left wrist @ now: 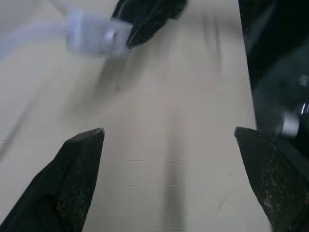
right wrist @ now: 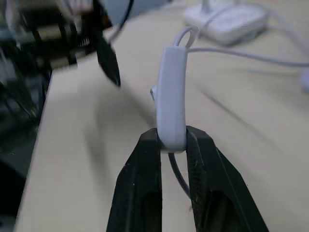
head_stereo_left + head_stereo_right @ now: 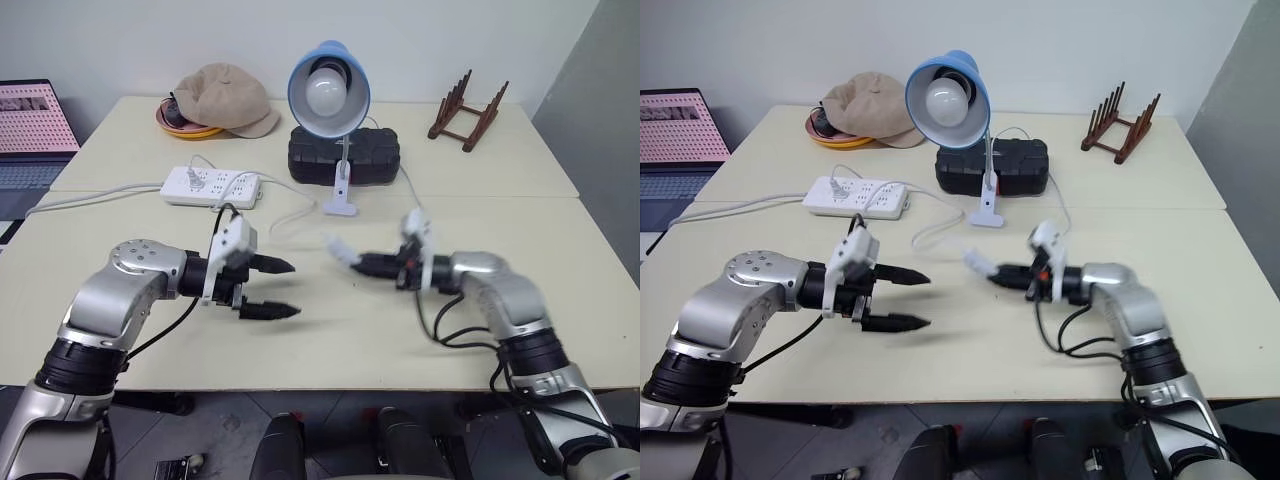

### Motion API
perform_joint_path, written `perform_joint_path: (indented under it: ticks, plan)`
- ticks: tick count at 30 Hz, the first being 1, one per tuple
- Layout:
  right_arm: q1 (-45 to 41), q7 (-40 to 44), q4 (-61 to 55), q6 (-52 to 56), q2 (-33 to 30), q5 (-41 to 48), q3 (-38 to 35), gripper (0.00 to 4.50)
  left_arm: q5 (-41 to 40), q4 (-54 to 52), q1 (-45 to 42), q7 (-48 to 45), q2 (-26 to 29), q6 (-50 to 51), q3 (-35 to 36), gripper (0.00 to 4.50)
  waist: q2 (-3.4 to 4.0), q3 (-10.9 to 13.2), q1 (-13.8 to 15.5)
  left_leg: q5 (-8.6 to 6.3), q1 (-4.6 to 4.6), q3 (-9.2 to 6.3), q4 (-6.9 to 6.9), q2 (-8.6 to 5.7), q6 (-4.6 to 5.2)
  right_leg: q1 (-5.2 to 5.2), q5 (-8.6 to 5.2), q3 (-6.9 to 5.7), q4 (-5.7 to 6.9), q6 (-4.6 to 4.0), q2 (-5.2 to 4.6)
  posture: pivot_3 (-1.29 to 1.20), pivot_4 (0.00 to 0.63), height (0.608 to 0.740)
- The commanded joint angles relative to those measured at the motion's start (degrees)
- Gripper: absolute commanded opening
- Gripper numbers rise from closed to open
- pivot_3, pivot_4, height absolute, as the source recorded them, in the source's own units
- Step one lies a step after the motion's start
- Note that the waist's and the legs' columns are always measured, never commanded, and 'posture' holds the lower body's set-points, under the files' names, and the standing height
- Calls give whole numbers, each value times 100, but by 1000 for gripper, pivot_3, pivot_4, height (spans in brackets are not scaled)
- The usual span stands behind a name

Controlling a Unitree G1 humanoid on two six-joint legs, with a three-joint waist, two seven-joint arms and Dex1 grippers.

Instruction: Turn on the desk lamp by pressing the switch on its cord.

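Observation:
The desk lamp (image 3: 328, 88), with a light-blue shade and a white bulb, stands on its white clip base at the back middle of the table. Its thin white cord (image 3: 290, 215) curves forward to the small white oblong switch (image 3: 342, 252). My right gripper (image 3: 359, 263) is shut on one end of the switch and holds it a little above the table. In the right wrist view the switch (image 2: 172, 92) sticks out from between the two black fingers (image 2: 140, 183). My left gripper (image 3: 282, 289) faces it from the left, open, with nothing between its fingers (image 1: 79, 174).
A white power strip (image 3: 212, 186) lies at the back left, its thick cable running off left. Behind it a tan cap (image 3: 225, 98) rests on an orange bowl. A black case (image 3: 345, 153) sits behind the lamp, a wooden rack (image 3: 468, 112) at the back right, and a laptop (image 3: 35, 125) at the far left.

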Motion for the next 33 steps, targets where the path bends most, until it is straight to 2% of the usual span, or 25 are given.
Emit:
perform_joint_path:
  ticks: [1, 5, 11, 28, 33]
  plan:
    - [63, -108, -791, 881, -103, 854, -373, 356, -583, -409, -110, 511, -376, 725, 252, 4500, 0, 0, 0, 0, 1, 0, 0, 0, 0, 0, 0, 0, -1, 0, 0, 0, 150, 740]
    - [92, -157, -1069, 1340, -181, 1280, -436, 356, -625, -293, -390, 787, -658, 906, 206, 4500, 0, 0, 2, 0, 3, -5, 1, 1, 0, 1, 0, -1, 3, -1, 5, 0, 150, 740]
    - [97, -153, -1228, 1616, -293, 1581, -344, 356, -1312, 13, -1019, 969, -1179, 1685, 309, 4500, 0, 0, -1, 0, 3, -4, 5, -1, 0, 4, 0, 1, 0, -1, 5, 0, 150, 740]
    - [273, -221, -1527, 1773, -509, 1804, -268, 356, -1335, 242, -1382, 783, -1266, 1715, 72, 4500, 0, 0, -2, 0, 2, -4, 3, -1, 0, 3, 1, 1, -3, 1, 5, 0, 150, 740]
    - [284, -231, -1534, 1779, -537, 1830, -269, 356, -1398, 219, -1375, 736, -1256, 1752, 89, 3663, 0, 0, -3, 0, 1, -3, 2, -1, 0, 3, 1, 1, -6, 1, 5, 0, 150, 740]
